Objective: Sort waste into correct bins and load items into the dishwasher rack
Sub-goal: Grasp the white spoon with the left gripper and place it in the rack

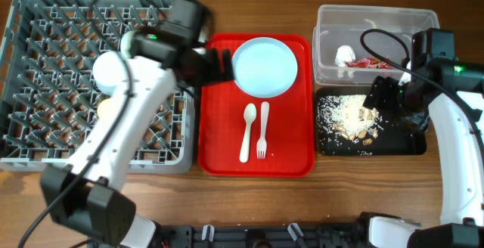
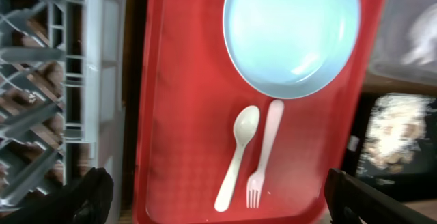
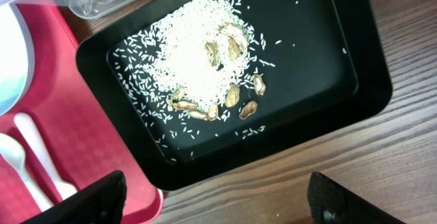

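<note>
- We hold the left gripper [image 1: 218,65] spread and empty over the red tray [image 1: 219,144], apparently lining up for the spoon.
- The right gripper [image 1: 380,97] is spread and empty above the black bin [image 1: 402,144].

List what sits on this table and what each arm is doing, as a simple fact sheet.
Red tray: holds blue plate, spoon, fork
Dishwasher rack: left of the red tray
Clear bin: white and red waste inside
Black tray: rice and peanuts
Left gripper: open, over the red tray beside the plate
Right gripper: open, over the black tray
</note>
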`<action>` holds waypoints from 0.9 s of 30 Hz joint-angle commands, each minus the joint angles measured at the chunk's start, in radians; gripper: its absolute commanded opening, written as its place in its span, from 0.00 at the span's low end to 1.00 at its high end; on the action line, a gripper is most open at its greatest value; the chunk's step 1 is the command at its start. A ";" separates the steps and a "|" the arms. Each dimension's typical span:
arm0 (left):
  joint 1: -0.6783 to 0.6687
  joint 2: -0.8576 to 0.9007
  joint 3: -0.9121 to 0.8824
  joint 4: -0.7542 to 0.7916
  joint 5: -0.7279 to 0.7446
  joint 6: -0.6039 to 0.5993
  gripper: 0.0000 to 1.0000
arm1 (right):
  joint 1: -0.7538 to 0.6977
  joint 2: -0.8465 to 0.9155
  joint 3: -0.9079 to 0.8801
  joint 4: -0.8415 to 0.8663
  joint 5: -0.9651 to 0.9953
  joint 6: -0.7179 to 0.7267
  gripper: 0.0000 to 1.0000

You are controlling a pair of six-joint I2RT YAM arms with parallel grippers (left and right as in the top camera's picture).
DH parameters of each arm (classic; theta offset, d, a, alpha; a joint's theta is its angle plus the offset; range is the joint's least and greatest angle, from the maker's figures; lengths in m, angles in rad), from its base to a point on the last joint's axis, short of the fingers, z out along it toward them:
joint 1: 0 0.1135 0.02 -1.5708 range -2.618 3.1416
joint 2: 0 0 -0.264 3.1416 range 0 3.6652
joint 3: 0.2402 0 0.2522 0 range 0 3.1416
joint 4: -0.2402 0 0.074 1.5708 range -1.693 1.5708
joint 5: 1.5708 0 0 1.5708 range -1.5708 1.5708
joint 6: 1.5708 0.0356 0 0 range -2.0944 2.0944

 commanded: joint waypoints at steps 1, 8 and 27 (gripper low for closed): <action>-0.138 0.108 -0.003 0.001 -0.115 -0.133 1.00 | -0.002 -0.007 0.016 0.001 0.017 -0.017 0.86; -0.262 0.369 -0.004 -0.003 -0.134 -0.206 1.00 | -0.002 -0.007 0.016 0.002 0.017 -0.018 0.87; -0.314 0.455 -0.130 0.082 -0.158 -0.198 0.22 | -0.002 -0.007 0.016 -0.008 0.017 -0.018 0.87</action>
